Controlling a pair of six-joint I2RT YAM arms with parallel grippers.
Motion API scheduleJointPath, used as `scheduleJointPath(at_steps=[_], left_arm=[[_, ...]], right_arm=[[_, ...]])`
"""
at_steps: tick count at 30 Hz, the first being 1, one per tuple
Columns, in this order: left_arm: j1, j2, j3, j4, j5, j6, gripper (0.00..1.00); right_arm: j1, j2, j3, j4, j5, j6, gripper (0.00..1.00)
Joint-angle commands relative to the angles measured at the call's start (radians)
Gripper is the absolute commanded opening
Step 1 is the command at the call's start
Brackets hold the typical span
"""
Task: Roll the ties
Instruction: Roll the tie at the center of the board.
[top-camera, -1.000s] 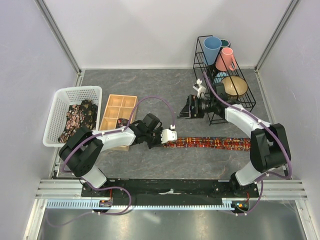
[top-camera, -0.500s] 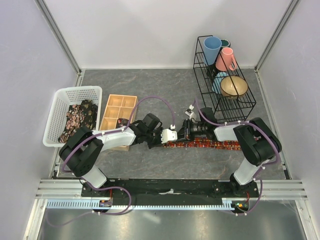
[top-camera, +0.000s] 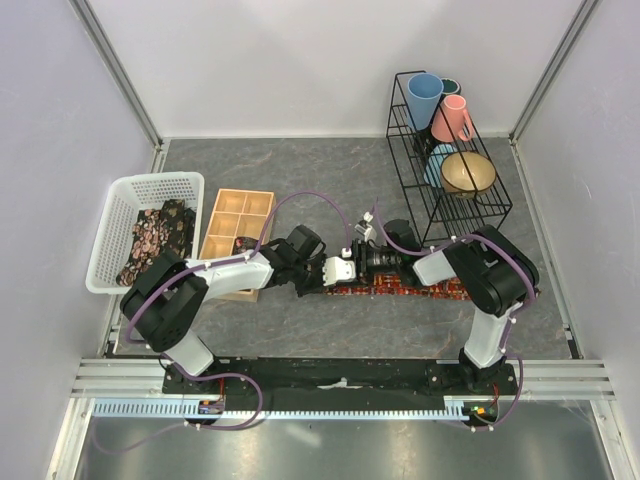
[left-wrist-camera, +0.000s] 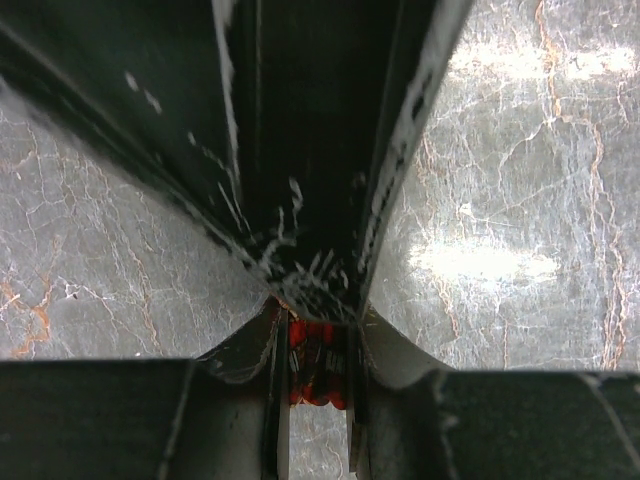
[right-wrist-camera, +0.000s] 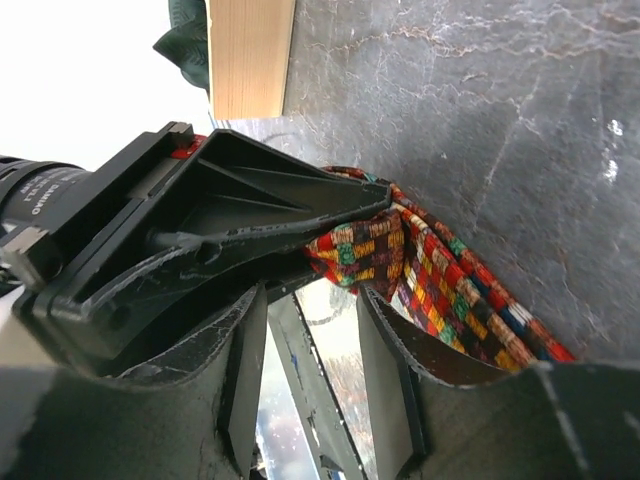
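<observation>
Left tool (left-wrist-camera: 318, 332) is clamped down on the bunched end of the tie (top-camera: 425, 289), just right of the wooden tray (top-camera: 241, 192). Right tool (right-wrist-camera: 308, 300) sits nose to nose with it, fingers spread partway, the fold just beside them. The rest of the tie lies flat on the counter (top-camera: 300, 170), stretching farther right of the tray.

Woven cloth is shown on the tie (right-wrist-camera: 440, 285), its small checked weave matt and slightly ribbed. Matt black plastic, scuffed pale in places, is seen on the left gripper (left-wrist-camera: 317, 345) and the right gripper (right-wrist-camera: 310, 305). The table (top-camera: 300, 170) is read as smooth, marbled grey stone with a soft sheen. Bare pale wood is noted on the tray (top-camera: 240, 192), white plastic lattice on the basket (top-camera: 155, 178), and thin black metal wire on the rack (top-camera: 490, 200).
</observation>
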Motion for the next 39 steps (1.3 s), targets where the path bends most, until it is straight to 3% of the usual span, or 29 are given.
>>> scheduleJointPath(at_steps=[1,11,18,25,26,27,29,35,38,39], left_arm=[[0.005,0.031,0.01,-0.052,-0.005,-0.024,0.06],[0.005,0.036,0.023,-0.068,0.004,-0.028,0.07],[0.005,0.036,0.029,-0.076,0.008,-0.033,0.07],[0.005,0.04,0.033,-0.084,0.013,-0.033,0.07],[0.005,0.042,0.036,-0.087,0.016,-0.033,0.07],[0.006,0.042,0.038,-0.09,0.018,-0.033,0.07],[0.006,0.042,0.038,-0.093,0.021,-0.033,0.08],[0.006,0.046,0.044,-0.101,0.028,-0.027,0.08],[0.006,0.048,0.05,-0.108,0.027,-0.028,0.09],[0.006,0.051,0.052,-0.107,0.027,-0.03,0.1]], right_arm=[[0.017,0.016,0.042,0.051,0.023,-0.04,0.49],[0.035,0.051,0.098,-0.048,0.054,-0.122,0.41],[0.052,0.056,0.13,-0.14,0.064,-0.188,0.45],[0.057,0.088,0.164,-0.235,0.075,-0.296,0.27],[0.057,0.082,0.167,-0.278,0.072,-0.313,0.27],[0.054,0.077,0.167,-0.283,0.062,-0.321,0.36],[0.052,0.048,0.144,-0.269,0.051,-0.318,0.41],[0.054,0.08,0.167,-0.234,0.048,-0.285,0.41],[0.054,0.092,0.169,-0.184,0.041,-0.252,0.32],[0.054,0.092,0.169,-0.177,0.035,-0.249,0.16]])
